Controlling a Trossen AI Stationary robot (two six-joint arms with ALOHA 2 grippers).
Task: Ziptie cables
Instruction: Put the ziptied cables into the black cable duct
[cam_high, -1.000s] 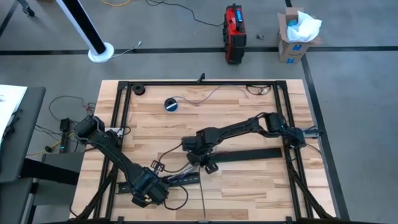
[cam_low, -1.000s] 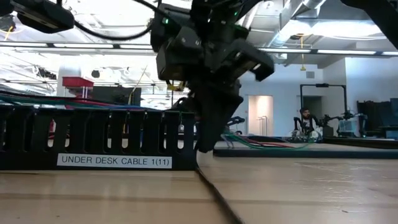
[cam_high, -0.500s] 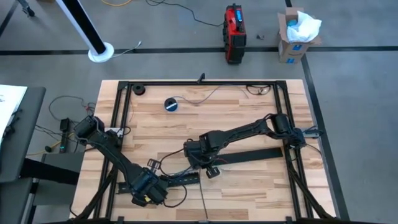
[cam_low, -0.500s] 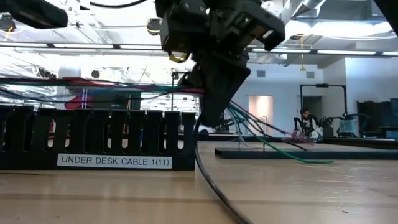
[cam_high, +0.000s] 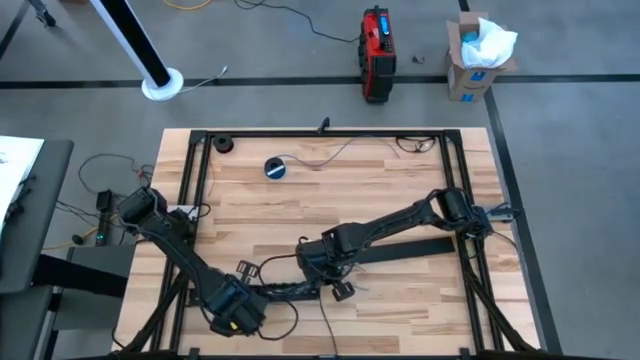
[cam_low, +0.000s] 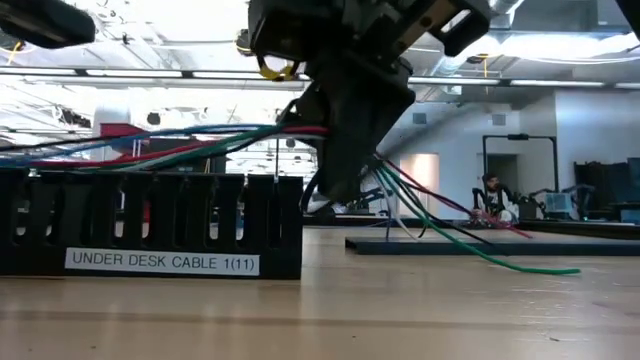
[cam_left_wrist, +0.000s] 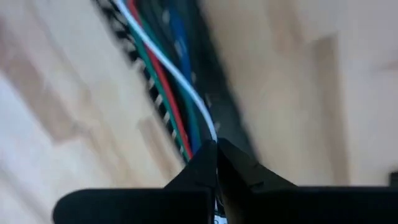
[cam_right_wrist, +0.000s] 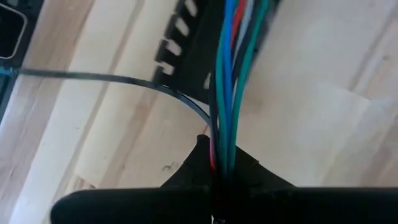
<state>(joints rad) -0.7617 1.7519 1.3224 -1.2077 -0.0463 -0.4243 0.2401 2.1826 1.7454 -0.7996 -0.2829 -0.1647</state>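
Low view: the right gripper pinches one bundle.
Right gripper (cam_low: 345, 175) and left gripper (cam_left_wrist: 216, 163) clamp thin coloured cables (cam_low: 200, 140) over the black slotted plastic tray (cam_low: 150, 225).

Both arms are dark, almost black, built from slim links with thicker, rounded joints. The left arm (cam_high: 185, 250) carries thin black cables looping near its wrist. The right arm (cam_high: 395, 216) ends in a bulky wrist block, where a small yellow cable loop (cam_low: 275, 69) shows. The fingers (cam_right_wrist: 205, 165) are matte black and taper to points.
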